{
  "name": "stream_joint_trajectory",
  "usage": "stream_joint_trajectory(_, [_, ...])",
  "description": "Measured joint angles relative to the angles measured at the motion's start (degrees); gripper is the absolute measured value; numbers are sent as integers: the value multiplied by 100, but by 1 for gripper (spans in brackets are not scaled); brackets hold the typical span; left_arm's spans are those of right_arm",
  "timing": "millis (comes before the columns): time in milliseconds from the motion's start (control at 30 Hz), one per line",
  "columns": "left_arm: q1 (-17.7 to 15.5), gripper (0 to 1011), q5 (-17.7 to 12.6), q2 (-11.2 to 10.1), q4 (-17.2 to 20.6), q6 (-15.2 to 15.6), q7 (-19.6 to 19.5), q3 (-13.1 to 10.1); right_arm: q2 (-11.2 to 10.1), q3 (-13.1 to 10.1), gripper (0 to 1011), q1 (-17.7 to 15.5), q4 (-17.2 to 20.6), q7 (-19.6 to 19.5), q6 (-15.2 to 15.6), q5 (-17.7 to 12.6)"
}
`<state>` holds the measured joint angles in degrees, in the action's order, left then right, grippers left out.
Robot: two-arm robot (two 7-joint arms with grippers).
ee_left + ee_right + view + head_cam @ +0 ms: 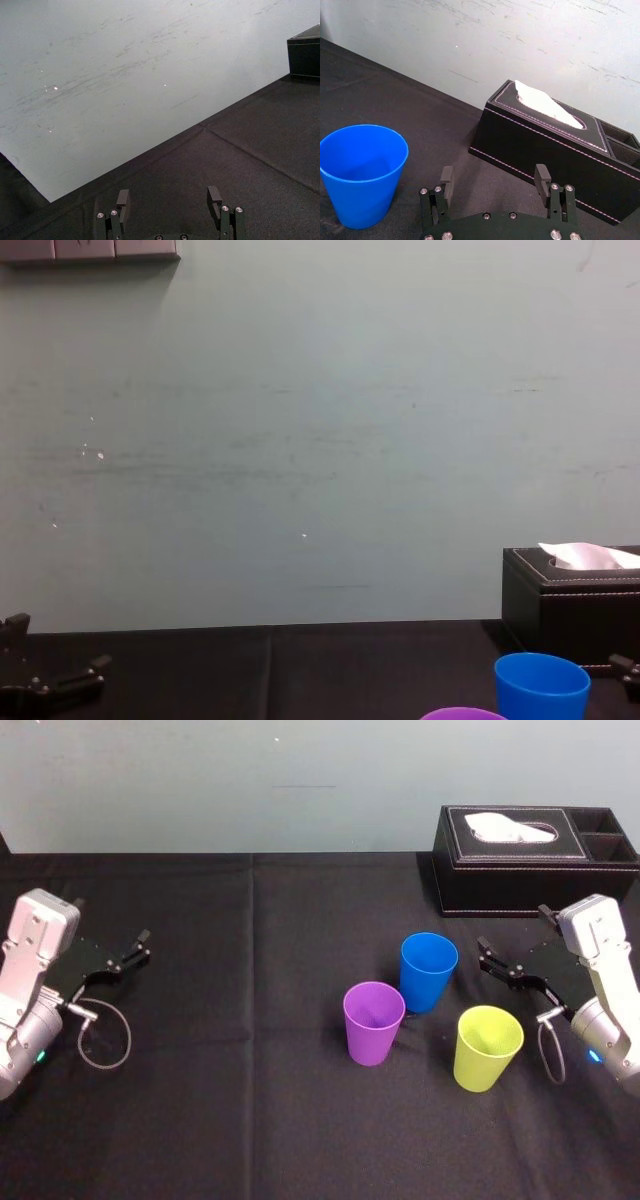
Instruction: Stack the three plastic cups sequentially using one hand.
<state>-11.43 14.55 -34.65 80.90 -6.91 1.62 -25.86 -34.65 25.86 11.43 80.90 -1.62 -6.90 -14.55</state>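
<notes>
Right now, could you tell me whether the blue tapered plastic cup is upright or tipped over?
Upright: the blue tapered plastic cup stands on its narrow base on the black table cover, its open mouth facing up.

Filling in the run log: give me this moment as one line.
stage: stacking not started | blue cup, purple cup, yellow-green cup: upright, unstacked | right gripper: open, near blue cup | left gripper: open, parked left
</notes>
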Motion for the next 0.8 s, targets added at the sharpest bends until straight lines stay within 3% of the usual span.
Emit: stream_joint_trajectory(800, [0,1011,0,0,0,0,0,0,0,0,1003,0,0,0,0,0])
